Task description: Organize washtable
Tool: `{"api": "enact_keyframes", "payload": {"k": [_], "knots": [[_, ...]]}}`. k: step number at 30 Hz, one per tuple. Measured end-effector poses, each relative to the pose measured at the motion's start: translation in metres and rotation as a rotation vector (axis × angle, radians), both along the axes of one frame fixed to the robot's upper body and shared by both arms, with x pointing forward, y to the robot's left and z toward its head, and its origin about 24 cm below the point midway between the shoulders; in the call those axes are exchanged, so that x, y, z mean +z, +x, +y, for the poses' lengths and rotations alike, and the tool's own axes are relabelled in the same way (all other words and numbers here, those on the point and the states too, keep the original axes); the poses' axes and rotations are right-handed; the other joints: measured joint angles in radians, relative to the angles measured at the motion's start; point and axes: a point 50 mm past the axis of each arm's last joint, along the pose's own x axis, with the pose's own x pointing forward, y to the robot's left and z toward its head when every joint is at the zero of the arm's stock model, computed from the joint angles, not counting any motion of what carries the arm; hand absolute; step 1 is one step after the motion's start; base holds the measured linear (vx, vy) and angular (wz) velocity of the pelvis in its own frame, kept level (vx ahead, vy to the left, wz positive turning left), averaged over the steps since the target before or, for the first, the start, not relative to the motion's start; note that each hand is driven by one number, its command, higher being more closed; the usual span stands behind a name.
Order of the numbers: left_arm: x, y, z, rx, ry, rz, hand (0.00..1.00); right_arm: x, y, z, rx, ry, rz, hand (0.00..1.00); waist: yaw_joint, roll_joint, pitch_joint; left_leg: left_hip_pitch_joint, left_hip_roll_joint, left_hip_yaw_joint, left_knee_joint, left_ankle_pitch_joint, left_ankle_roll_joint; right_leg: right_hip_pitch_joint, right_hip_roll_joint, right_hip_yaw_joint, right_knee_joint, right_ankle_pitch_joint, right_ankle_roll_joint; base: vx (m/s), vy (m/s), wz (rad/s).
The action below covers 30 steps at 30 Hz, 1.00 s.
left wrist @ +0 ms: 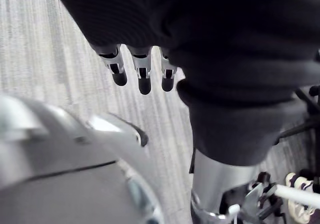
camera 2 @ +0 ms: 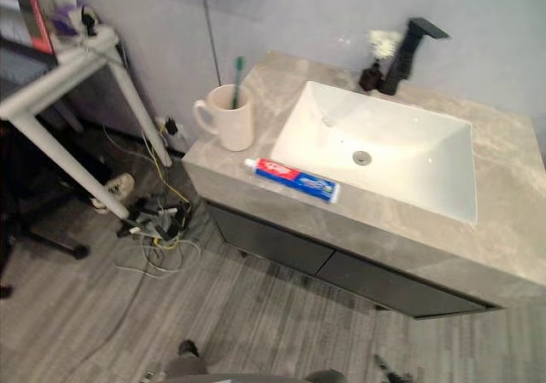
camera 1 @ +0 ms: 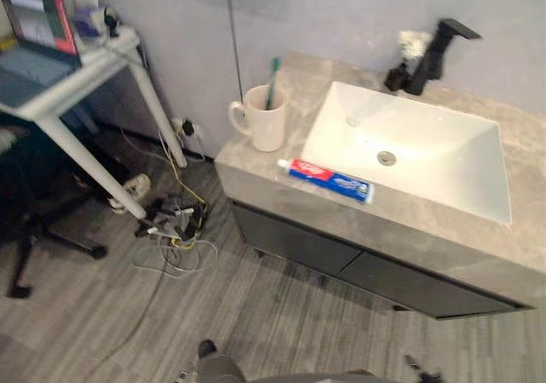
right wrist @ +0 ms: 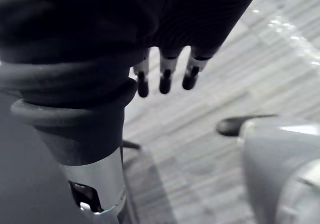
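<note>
- Head view: your toothpaste tube (camera 1: 328,179) lies flat on the counter (camera 1: 426,225), just in front of the sink (camera 1: 409,144). The mug (camera 1: 266,120) stands left of the sink, with the toothbrush (camera 1: 273,80) upright in it.
- Left wrist view: your left hand (left wrist: 143,77) hangs over the floor (left wrist: 50,59), fingers straight, holding nothing.
- Right wrist view: your right hand (right wrist: 166,77) also hangs above the floor, fingers loose and empty.

The left hand (left wrist: 144,79) hangs above the floor (left wrist: 50,54) with its fingers straight, side by side and holding nothing. The dark ribbed cover wraps its wrist. The right hand (right wrist: 165,79) hangs above the same floor, its fingers relaxed and empty.
</note>
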Motion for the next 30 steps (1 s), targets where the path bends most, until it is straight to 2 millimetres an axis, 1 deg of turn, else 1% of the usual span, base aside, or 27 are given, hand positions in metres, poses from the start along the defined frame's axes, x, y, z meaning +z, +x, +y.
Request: {"api": "enact_keyframes", "payload": {"k": [1,2,3,4,5,6,7,8,9,10,11,12,13,14,16,17,18,19,20,23,24,25,26,27,28,29,30], "knots": [[-0.001,0.005,-0.006,-0.02,-0.019,-0.008,0.0,0.001,0.002,-0.002,-0.002,-0.006,-0.011,0.0,0.001,0.007,-0.001,-0.014,-0.003,0.014,0.059,-0.064,0.021,0.001,-0.01,0.022,-0.031,0.043,0.015,0.02,0.544,-0.42],[-0.001,0.006,-0.006,-0.028,-0.018,-0.008,0.0,0.001,0.003,-0.002,-0.007,-0.007,-0.017,0.0,0.002,0.01,-0.001,-0.019,-0.008,0.022,0.083,-0.085,0.032,0.0,-0.015,0.033,-0.048,0.074,0.018,-0.03,0.521,-0.5],[-0.001,0.007,-0.006,-0.056,-0.016,0.001,0.0,0.002,0.004,-0.003,-0.026,-0.008,-0.024,0.0,0.0,0.021,-0.001,-0.014,-0.019,0.05,0.096,-0.113,0.053,-0.02,-0.03,0.063,-0.069,0.16,0.004,-0.04,0.517,-0.55],[-0.001,0.008,-0.008,-0.099,-0.013,0.009,0.0,0.002,0.004,-0.003,-0.047,-0.004,-0.027,0.0,0.0,0.035,-0.002,0.001,-0.035,0.081,0.072,-0.117,0.07,-0.059,-0.049,0.074,-0.07,0.259,-0.083,-0.04,0.502,-0.57],[-0.002,0.009,-0.009,-0.125,-0.012,0.013,0.0,0.001,0.003,-0.002,-0.059,0.001,-0.027,0.0,0.0,0.044,-0.004,0.013,-0.034,0.105,0.051,-0.111,0.082,-0.083,-0.053,0.075,-0.069,0.304,-0.145,0.0,0.422,-0.55],[-0.001,0.012,-0.009,-0.172,-0.004,0.017,0.0,0.0,0.003,0.004,-0.072,0.018,-0.029,0.0,-0.005,0.062,0.002,0.044,-0.047,0.13,-0.006,-0.089,0.108,-0.129,-0.028,0.102,-0.01,0.246,-0.184,0.03,0.307,-0.33],[0.002,0.017,-0.001,-0.21,0.025,0.012,0.0,-0.002,0.002,0.013,-0.081,0.043,-0.027,0.0,-0.014,0.067,0.005,0.089,-0.065,0.148,-0.099,-0.045,0.126,-0.157,0.043,0.148,0.054,0.139,-0.128,0.05,0.249,-0.19],[0.003,0.02,0.002,-0.222,0.037,0.004,0.0,-0.002,0.0,0.016,-0.092,0.052,-0.025,0.0,-0.02,0.069,0.005,0.114,-0.078,0.159,-0.152,-0.019,0.132,-0.165,0.081,0.156,0.073,0.087,-0.122,0.06,0.19,-0.07],[0.005,0.023,0.004,-0.237,0.05,-0.013,0.0,-0.003,-0.004,0.015,-0.112,0.053,-0.022,0.0,-0.025,0.086,0.007,0.163,-0.099,0.18,-0.251,0.029,0.139,-0.168,0.143,0.133,0.088,0.007,-0.141,0.06,0.117,-0.09],[0.005,0.024,0.004,-0.242,0.049,-0.02,0.0,-0.001,-0.004,0.012,-0.119,0.039,-0.034,0.0,-0.03,0.102,0.007,0.197,-0.119,0.193,-0.322,0.063,0.145,-0.166,0.186,0.069,0.1,-0.051,-0.163,0.05,0.109,-0.16],[0.005,0.025,0.004,-0.244,0.046,-0.025,0.0,-0.001,-0.003,0.01,-0.12,0.034,-0.039,0.0,-0.029,0.107,0.007,0.211,-0.128,0.204,-0.345,0.074,0.145,-0.165,0.204,0.036,0.097,-0.074,-0.172,0.06,0.061,-0.43],[0.005,0.025,0.003,-0.247,0.036,-0.03,0.0,0.001,0.002,0.007,-0.117,0.022,-0.054,0.0,-0.019,0.103,0.007,0.242,-0.143,0.244,-0.375,0.086,0.14,-0.153,0.226,-0.015,0.06,-0.099,-0.19,0.05,0.035,-0.83],[0.003,0.021,0.001,-0.238,0.02,-0.02,0.0,0.003,0.01,0.003,-0.112,0.006,-0.079,0.0,-0.009,0.107,0.014,0.267,-0.149,0.279,-0.388,0.088,0.136,-0.138,0.234,-0.012,0.024,-0.102,-0.188,0.04,0.006,-0.9],[0.002,0.019,-0.004,-0.235,0.003,-0.02,0.0,0.004,0.013,0.0,-0.109,-0.005,-0.09,0.0,-0.008,0.113,0.02,0.28,-0.15,0.294,-0.398,0.091,0.132,-0.134,0.238,-0.011,0.012,-0.102,-0.188,-0.01,-0.025,-0.71],[-0.003,0.013,-0.021,-0.221,-0.049,-0.01,0.0,0.007,0.016,-0.008,-0.106,-0.028,-0.103,0.0,-0.01,0.118,0.029,0.31,-0.151,0.333,-0.422,0.1,0.117,-0.122,0.262,0.019,-0.037,-0.098,-0.183,-0.01,-0.036,-0.58],[-0.006,0.008,-0.031,-0.214,-0.087,0.006,0.0,0.008,0.017,-0.01,-0.105,-0.038,-0.112,0.0,-0.011,0.123,0.028,0.329,-0.147,0.355,-0.437,0.107,0.106,-0.109,0.293,0.049,-0.094,-0.074,-0.17,-0.03,-0.038,-0.71],[-0.008,0.005,-0.037,-0.22,-0.107,0.01,0.0,0.009,0.018,-0.011,-0.104,-0.04,-0.119,0.0,-0.01,0.121,0.026,0.34,-0.139,0.375,-0.446,0.117,0.097,-0.096,0.315,0.069,-0.148,-0.048,-0.169,-0.05,-0.05,-0.77],[-0.008,0.002,-0.039,-0.198,-0.119,0.002,0.0,0.009,0.019,-0.011,-0.102,-0.039,-0.126,0.0,-0.007,0.115,0.02,0.341,-0.13,0.394,-0.448,0.123,0.088,-0.09,0.344,0.092,-0.21,-0.017,-0.173,-0.05,-0.099,-0.92],[-0.007,0.001,-0.035,-0.185,-0.112,-0.006,0.0,0.01,0.02,-0.012,-0.099,-0.04,-0.135,0.0,-0.001,0.106,0.016,0.339,-0.122,0.423,-0.448,0.14,0.078,-0.082,0.374,0.126,-0.285,0.026,-0.183,-0.07,-0.123,-0.79],[-0.007,0.002,-0.031,-0.18,-0.102,-0.009,0.0,0.01,0.017,-0.016,-0.097,-0.053,-0.127,0.0,-0.003,0.087,0.023,0.337,-0.112,0.427,-0.437,0.151,0.066,-0.081,0.393,0.154,-0.324,0.046,-0.196,-0.07,-0.048,-0.41],[-0.006,0.003,-0.03,-0.181,-0.097,-0.015,0.0,0.01,0.012,-0.02,-0.08,-0.068,-0.11,0.0,-0.003,0.083,0.023,0.331,-0.108,0.412,-0.411,0.151,0.065,-0.079,0.394,0.166,-0.326,0.047,-0.197,-0.06,0.026,-0.33],[-0.005,0.007,-0.028,-0.183,-0.088,-0.029,0.0,0.011,0.007,-0.023,-0.057,-0.08,-0.092,0.0,-0.001,0.075,0.029,0.306,-0.106,0.346,-0.352,0.151,0.065,-0.071,0.385,0.178,-0.327,0.048,-0.198,-0.04,0.033,-0.22],[-0.005,0.007,-0.028,-0.185,-0.086,-0.032,0.0,0.01,0.004,-0.025,-0.048,-0.084,-0.081,0.0,0.0,0.062,0.035,0.291,-0.113,0.29,-0.335,0.146,0.067,-0.068,0.378,0.18,-0.327,0.048,-0.199,-0.03,0.049,-0.23],[-0.005,0.008,-0.03,-0.185,-0.085,-0.038,0.0,0.01,0.0,-0.026,-0.039,-0.085,-0.067,0.0,0.003,0.066,0.034,0.29,-0.141,0.179,-0.35,0.137,0.065,-0.063,0.368,0.191,-0.327,0.05,-0.196,-0.03,0.085,-0.28],[-0.005,0.009,-0.033,-0.189,-0.092,-0.041,0.0,0.01,0.0,-0.027,-0.034,-0.084,-0.072,0.0,0.001,0.077,0.033,0.295,-0.153,0.139,-0.386,0.143,0.068,-0.063,0.368,0.201,-0.327,0.055,-0.189,-0.01,0.11,-0.31],[-0.005,0.01,-0.034,-0.193,-0.092,-0.042,0.0,0.01,-0.001,-0.027,-0.031,-0.078,-0.076,0.0,-0.001,0.079,0.033,0.306,-0.156,0.14,-0.404,0.143,0.069,-0.065,0.37,0.207,-0.328,0.057,-0.185,0.0,0.163,-0.23],[-0.005,0.015,-0.036,-0.23,-0.088,-0.051,0.0,0.008,-0.004,-0.022,-0.029,-0.058,-0.074,0.0,0.0,0.088,0.025,0.328,-0.168,0.143,-0.451,0.144,0.069,-0.065,0.381,0.215,-0.347,0.074,-0.176,0.0,0.125,-0.13]]}}
